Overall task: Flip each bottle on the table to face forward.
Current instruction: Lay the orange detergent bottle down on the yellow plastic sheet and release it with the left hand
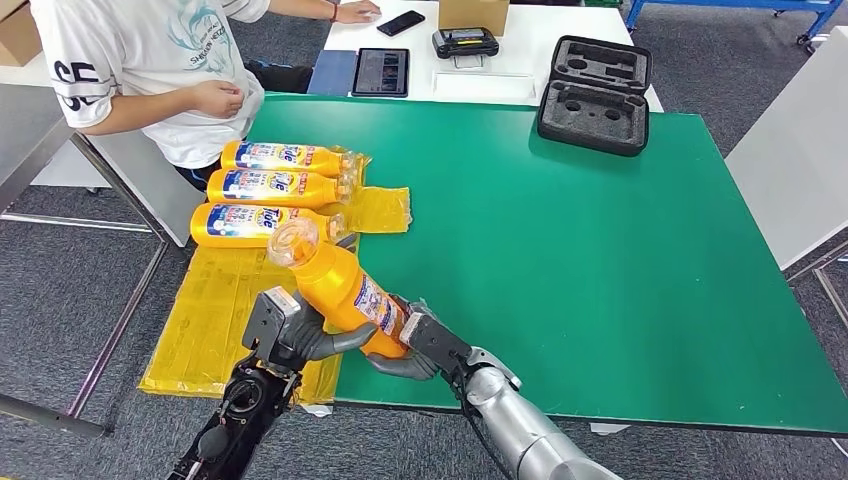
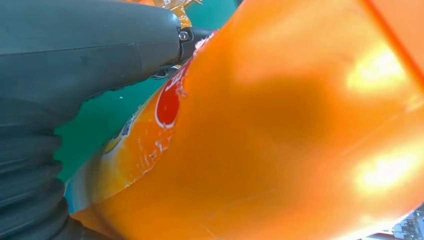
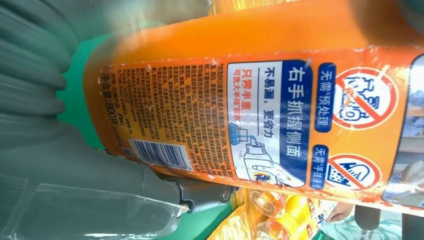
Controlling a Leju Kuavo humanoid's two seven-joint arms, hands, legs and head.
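The right hand clasps the bottle near the mat; likely heavy, slick, best gripped mid-body.

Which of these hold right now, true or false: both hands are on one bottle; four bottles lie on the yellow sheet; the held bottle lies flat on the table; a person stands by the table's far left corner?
1. Both hands are on one bottle: false. Only the right hand holds the orange bottle.
2. Four bottles lie on the yellow sheet: false, three lying bottles.
3. The held bottle lies flat: false, it is tilted, cap up.
4. A person stands there: true.
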